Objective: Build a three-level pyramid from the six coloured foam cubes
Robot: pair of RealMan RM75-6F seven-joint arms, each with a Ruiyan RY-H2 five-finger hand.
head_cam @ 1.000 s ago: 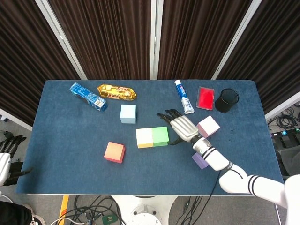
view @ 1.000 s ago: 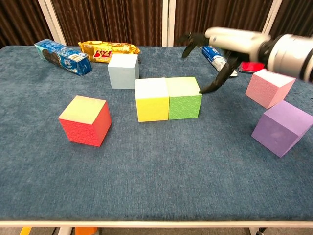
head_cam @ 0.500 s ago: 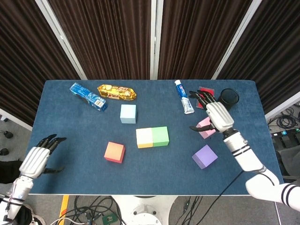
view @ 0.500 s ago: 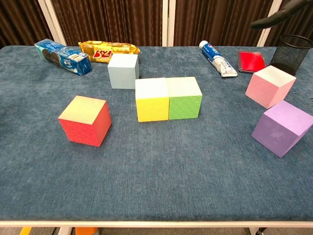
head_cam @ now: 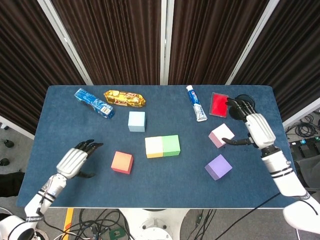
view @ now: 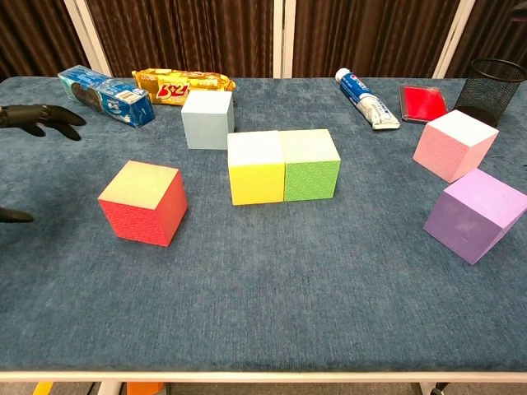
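- My left robot hand (head_cam: 73, 161), lower left of frame, is open and empty; the orange cube (head_cam: 122, 162) sits just right of it.
- My right robot hand (head_cam: 257, 129), fingers spread, holds nothing; the pink cube (head_cam: 221, 135) lies just left, thumb near it.

yellow cube (head_cam: 154, 147): pale yellow
green cube (head_cam: 171, 145): light green
red cube (head_cam: 122, 162): orange-red
blue cube (head_cam: 136, 121): pale blue
pink cube (head_cam: 220, 135): pink
purple cube (head_cam: 218, 167): lilac
table (head_cam: 75, 130): dark blue
cup (head_cam: 243, 103): black mesh

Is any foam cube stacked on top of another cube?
No, all six lie on the table; only the yellow cube and green cube touch.
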